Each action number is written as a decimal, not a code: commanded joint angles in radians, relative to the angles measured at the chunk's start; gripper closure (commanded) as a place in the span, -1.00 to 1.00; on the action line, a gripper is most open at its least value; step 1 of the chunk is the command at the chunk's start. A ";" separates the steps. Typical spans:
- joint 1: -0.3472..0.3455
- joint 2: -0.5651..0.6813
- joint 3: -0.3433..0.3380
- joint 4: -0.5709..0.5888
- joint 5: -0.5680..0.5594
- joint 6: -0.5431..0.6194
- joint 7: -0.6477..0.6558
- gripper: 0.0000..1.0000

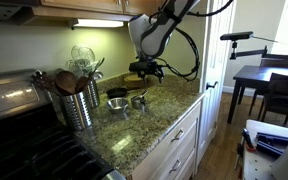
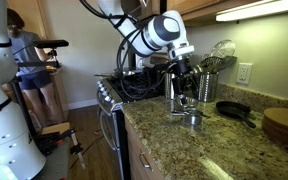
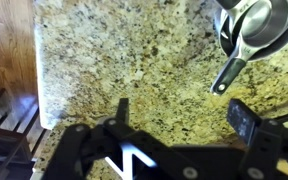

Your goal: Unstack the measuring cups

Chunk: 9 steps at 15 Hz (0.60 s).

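Wrist view: a nested stack of small shiny silver metal measuring cups (image 3: 259,25) is seen at two o'clock in the picture, with a slim grey handle (image 3: 229,72) pointing down towards seven o'clock. The stack rests on the speckled beige granite countertop (image 3: 134,50). At six o'clock the black two-fingered tool (image 3: 181,118) is held spread wide above bare stone, with nothing between its fingers.

In an exterior view the measuring cups (image 1: 136,102) are found just beside a wider black skillet (image 1: 117,95) at their ten o'clock. A tall perforated steel cylinder (image 1: 79,105) filled with wooden spoons stands farther off at nine o'clock. The tool (image 1: 146,70) hangs above the cups, apart from them.

The approach is judged to be in hand, with no cup yet taken. Next, the tool would need to be shifted over the stack, lowered, and closed on the top cup alone.
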 commanded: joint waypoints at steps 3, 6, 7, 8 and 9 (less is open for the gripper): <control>0.086 0.149 -0.082 0.167 0.007 -0.028 0.096 -1.00; 0.108 0.214 -0.109 0.223 0.018 -0.035 0.109 -1.00; 0.112 0.233 -0.116 0.239 0.025 -0.037 0.112 -1.00; 0.115 0.253 -0.122 0.254 0.032 -0.039 0.115 -1.00; 0.115 0.272 -0.126 0.271 0.041 -0.044 0.113 -1.00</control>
